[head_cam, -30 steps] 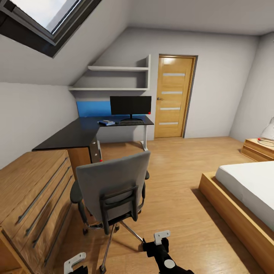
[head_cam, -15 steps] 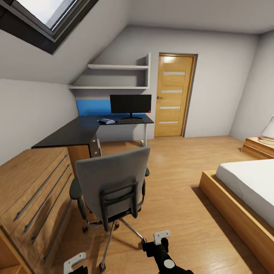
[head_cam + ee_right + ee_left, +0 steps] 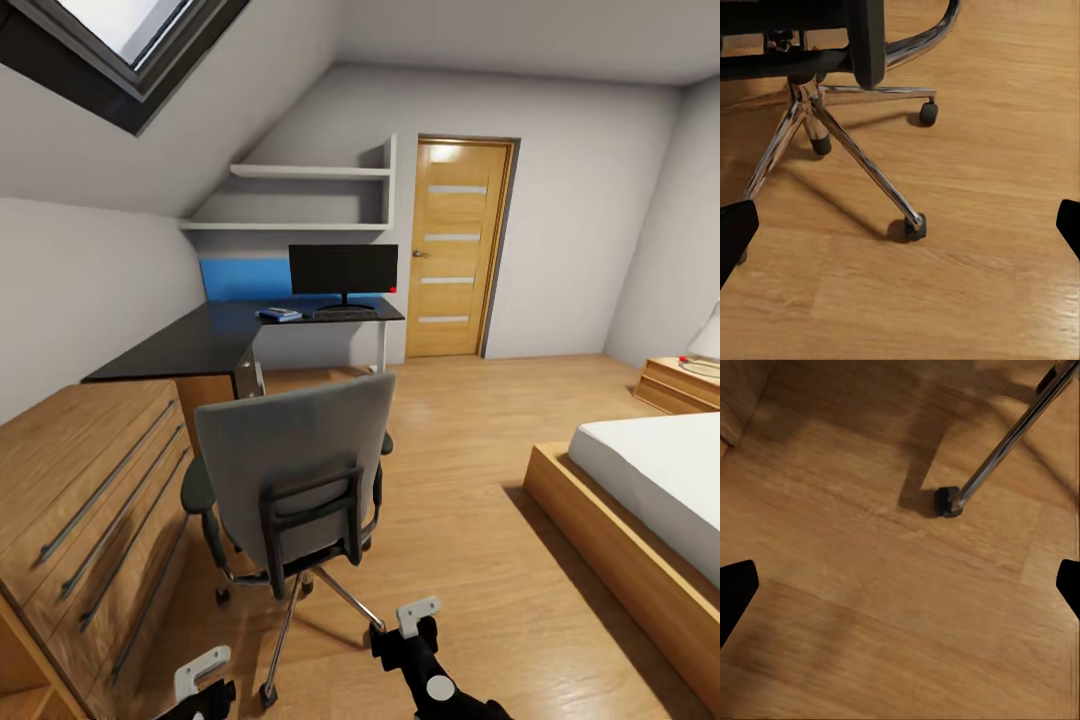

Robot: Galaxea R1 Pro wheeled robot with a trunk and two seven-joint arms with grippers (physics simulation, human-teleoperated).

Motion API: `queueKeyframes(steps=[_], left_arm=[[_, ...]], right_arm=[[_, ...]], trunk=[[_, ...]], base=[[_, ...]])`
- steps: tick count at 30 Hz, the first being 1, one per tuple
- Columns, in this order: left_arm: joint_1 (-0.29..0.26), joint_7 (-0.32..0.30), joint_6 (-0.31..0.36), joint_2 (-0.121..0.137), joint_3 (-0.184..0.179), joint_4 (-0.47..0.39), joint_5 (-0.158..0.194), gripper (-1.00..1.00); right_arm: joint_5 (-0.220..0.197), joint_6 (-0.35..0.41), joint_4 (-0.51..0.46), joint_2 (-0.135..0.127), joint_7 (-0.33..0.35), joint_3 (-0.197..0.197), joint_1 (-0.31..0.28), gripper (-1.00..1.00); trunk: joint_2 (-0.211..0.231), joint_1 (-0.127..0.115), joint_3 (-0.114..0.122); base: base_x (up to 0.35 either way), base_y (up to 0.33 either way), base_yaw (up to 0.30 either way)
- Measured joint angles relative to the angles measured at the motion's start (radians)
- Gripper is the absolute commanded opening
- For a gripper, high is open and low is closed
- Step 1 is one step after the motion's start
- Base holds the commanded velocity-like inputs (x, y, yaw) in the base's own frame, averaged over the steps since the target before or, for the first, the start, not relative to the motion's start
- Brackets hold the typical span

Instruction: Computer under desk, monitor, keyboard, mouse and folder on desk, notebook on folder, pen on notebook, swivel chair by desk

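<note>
Room: an attic bedroom with a sloped ceiling, a skylight and a light-wood plank floor.
Table: the long L-shaped glossy black table stands in the far left corner, below two white wall shelves.
Monitor: the wide black flat monitor stands upright on the far end of the table, a red dot at its lower corner.
Keyboard: the slim dark keyboard lies on the table just in front of the monitor.
Folder: the flat bright-blue folder lies on the table beside the keyboard, on its left in the head view; something small lies on top of it, too small to identify.
Swivel chair: the grey upholstered swivel chair with black armrests stands on the floor well apart from the table's far end, its back towards the camera, beside a light-wood drawer chest; its chrome legs and black castors show in both wrist views.
Left claw: the left claw hangs low over bare floor near one castor, its two dark fingertips spread wide and holding nothing.
Right claw: the right claw hangs low behind the chair base, fingertips likewise spread wide and empty.
Other: a wooden door stands closed right of the table; a white bed on a wooden frame is at the right.
</note>
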Motion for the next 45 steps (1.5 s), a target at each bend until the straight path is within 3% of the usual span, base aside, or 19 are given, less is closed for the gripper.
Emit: queueKeyframes(steps=[6, 9, 12, 28, 45], left_arm=[[-0.079, 0.002, 0.008, -0.002, 0.0, 0.003, -0.001, 1.0], [-0.164, 0.002, 0.037, -0.004, 0.001, 0.006, -0.001, 1.0], [-0.192, 0.001, 0.05, -0.008, 0.003, 0.006, 0.0, 1.0], [-0.198, -0.006, 0.048, -0.016, 0.006, 0.031, 0.0, 1.0], [-0.198, -0.011, 0.05, -0.015, 0.006, 0.036, 0.001, 1.0]], right_arm=[[0.008, 0.04, -0.021, 0.001, 0.002, 0.0, -0.059, 1.0], [0.01, 0.087, -0.049, 0.002, 0.016, -0.002, -0.094, 1.0], [0.011, 0.106, -0.075, 0.001, 0.027, -0.002, -0.113, 1.0], [0.011, 0.099, -0.072, -0.005, 0.079, 0.002, -0.119, 1.0], [0.011, 0.097, -0.075, -0.008, 0.091, 0.004, -0.118, 1.0]], trunk=[[-0.042, 0.023, -0.019], [-0.063, 0.034, -0.028], [-0.084, 0.046, -0.038], [-0.196, 0.107, -0.088], [-0.315, 0.173, -0.141]], base=[[0.0, 0.0, 0.0], [0.0, 0.0, 0.0], [0.0, 0.0, 0.0], [0.0, 0.0, 0.0], [0.0, 0.0, 0.0]])
